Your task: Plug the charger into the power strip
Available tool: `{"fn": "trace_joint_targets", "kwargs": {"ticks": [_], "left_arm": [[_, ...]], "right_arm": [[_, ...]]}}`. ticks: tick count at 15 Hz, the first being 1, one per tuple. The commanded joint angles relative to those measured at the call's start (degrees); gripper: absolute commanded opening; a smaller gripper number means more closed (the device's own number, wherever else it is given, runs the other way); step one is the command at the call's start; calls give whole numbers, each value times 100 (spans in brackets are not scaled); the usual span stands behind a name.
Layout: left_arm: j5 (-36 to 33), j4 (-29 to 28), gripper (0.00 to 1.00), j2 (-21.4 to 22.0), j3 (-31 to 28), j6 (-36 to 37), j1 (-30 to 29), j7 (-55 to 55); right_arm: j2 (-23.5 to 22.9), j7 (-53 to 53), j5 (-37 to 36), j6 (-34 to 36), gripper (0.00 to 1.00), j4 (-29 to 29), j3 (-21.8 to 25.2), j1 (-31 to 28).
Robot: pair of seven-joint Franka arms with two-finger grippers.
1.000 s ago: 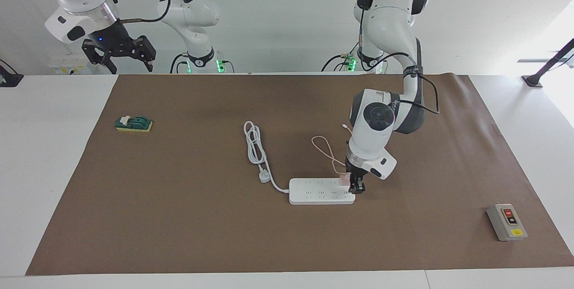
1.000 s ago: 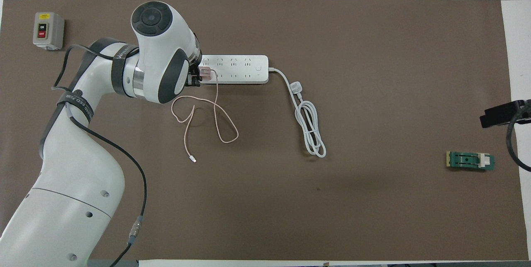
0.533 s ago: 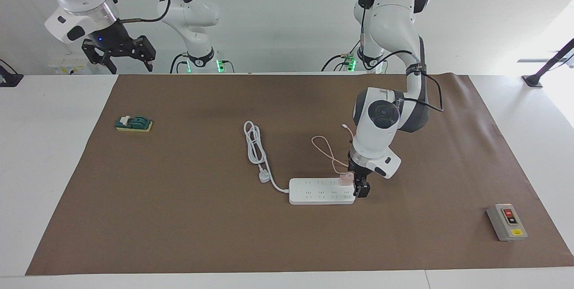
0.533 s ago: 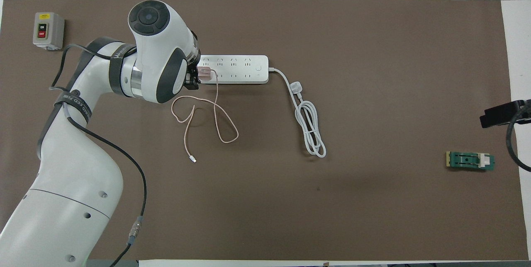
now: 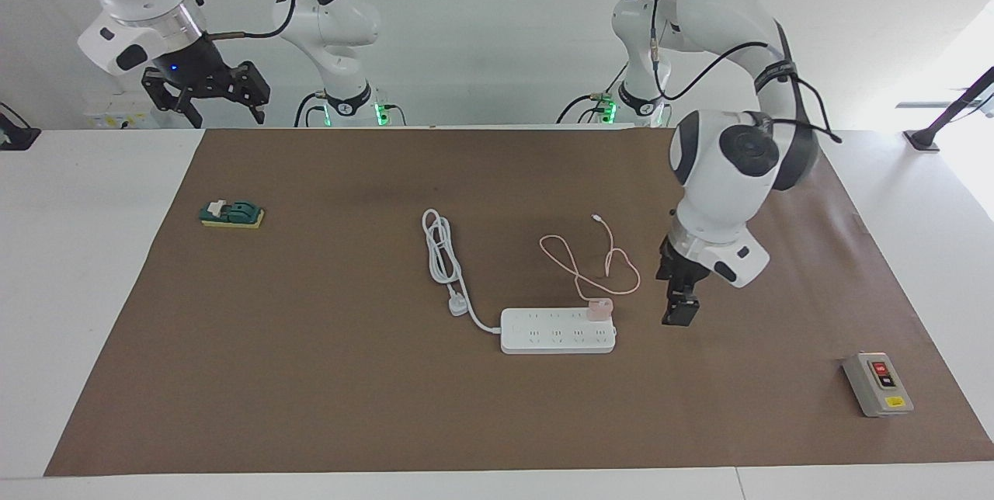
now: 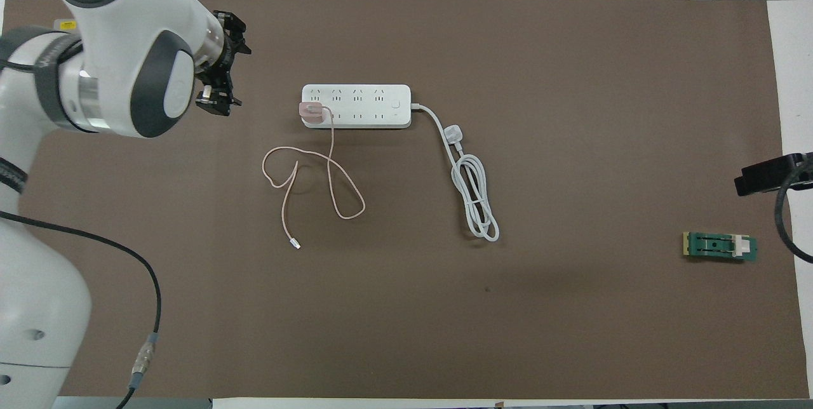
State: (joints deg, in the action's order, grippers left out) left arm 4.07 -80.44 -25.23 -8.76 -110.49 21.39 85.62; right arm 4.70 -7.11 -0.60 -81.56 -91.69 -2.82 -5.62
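Your charger [image 5: 599,308] sits upright in an end socket of the power strip [image 5: 555,334], at the strip's end toward the left arm, nobody holding it, so the plug-in step looks done and next you'd just check it's fully seated. Left gripper [image 5: 677,306] hangs empty over bare mat beside the strip, jaws apart; right gripper [image 5: 208,93] waits up at its own table end, jaws spread w/ nothing in them. Overhead view gives you the cable [image 6: 314,183] route toward the robots, while only the facing view shows the left gripper is up off the mat.

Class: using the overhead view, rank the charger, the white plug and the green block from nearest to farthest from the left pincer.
1. Charger: on the strip's end nearest the left pincer.
2. White plug: at the strip's other end.
3. Green block: toward the right arm's end.
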Motion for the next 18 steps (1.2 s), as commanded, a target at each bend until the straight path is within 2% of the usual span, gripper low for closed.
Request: {"fn": "trace_joint_targets", "kwargs": {"ticks": [1, 3, 6, 12, 15, 16, 18], "left_arm": [[-47, 133, 93, 315, 41, 571, -424, -1463], [-47, 133, 93, 571, 41, 747, -793, -2834], [-47, 125, 93, 764, 41, 949, -1145, -4155], [-47, 133, 93, 1475, 24, 2020, -1735, -6607], [-56, 291, 96, 1547, 102, 2234, -1700, -6629], [-143, 266, 100, 1617, 138, 2173, -1674, -6646], [-196, 64, 100, 1792, 138, 2242, -1656, -6733]], "right_arm": [[5, 78, 95, 9, 100, 20, -44, -88], [5, 87, 95, 9, 100, 20, -44, -88], [5, 87, 95, 9, 100, 20, -44, -88], [5, 69, 95, 9, 100, 20, -44, -123], [5, 78, 95, 9, 100, 20, -44, -123], [5, 78, 95, 9, 100, 20, -44, -123], [5, 78, 95, 9, 100, 20, -44, -123]]}}
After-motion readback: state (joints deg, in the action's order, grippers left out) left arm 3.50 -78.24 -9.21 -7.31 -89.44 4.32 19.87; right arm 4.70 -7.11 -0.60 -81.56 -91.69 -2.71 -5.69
